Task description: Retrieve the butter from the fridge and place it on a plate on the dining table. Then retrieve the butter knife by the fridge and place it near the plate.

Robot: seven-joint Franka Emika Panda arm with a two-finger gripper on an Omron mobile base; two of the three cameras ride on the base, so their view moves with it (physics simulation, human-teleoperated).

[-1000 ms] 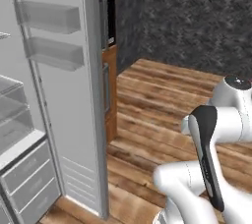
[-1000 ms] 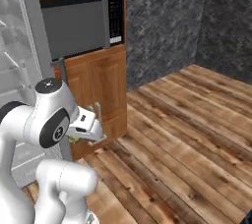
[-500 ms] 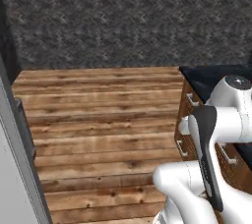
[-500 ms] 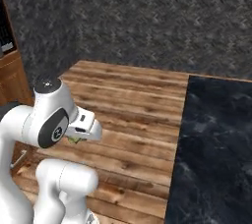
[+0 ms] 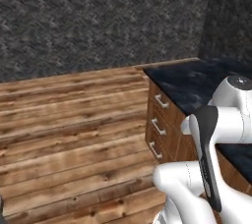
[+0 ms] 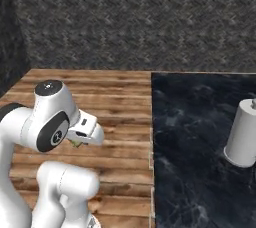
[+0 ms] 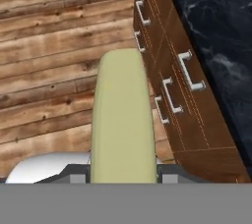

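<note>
Pincer: the pincer [image 6: 76,143] sits at the end of the white arm, tucked close in front of the arm's body and held above the wooden floor. In the hand view it is closed on the butter, its dark finger tips [image 7: 75,176] just peeking out on either side of the stick's base.
Butter: the butter [image 7: 123,120] is a pale-yellow stick gripped at its near end, reaching away from the hand over the floor boards. In the right base view a small greenish-yellow bit [image 6: 76,143] shows just under the hand.
Worktop: a black worktop [image 6: 200,152] with white veining lies to the arm's right. In the left base view its top [image 5: 197,83] runs back into the corner of the room.
Drawers: the worktop's wooden base [image 5: 165,132] has a column of drawers with pale bar handles. In the hand view the drawer fronts [image 7: 172,85] pass just beside the butter's far end.
Paper roll: a white upright cylinder [image 6: 245,133] stands on the worktop near the right edge of the right base view, well apart from the pincer.
Floor: brown wooden planks [image 5: 69,134] stretch to the wall.
Wall: dark grey, rough-textured [image 6: 130,22], behind everything.
</note>
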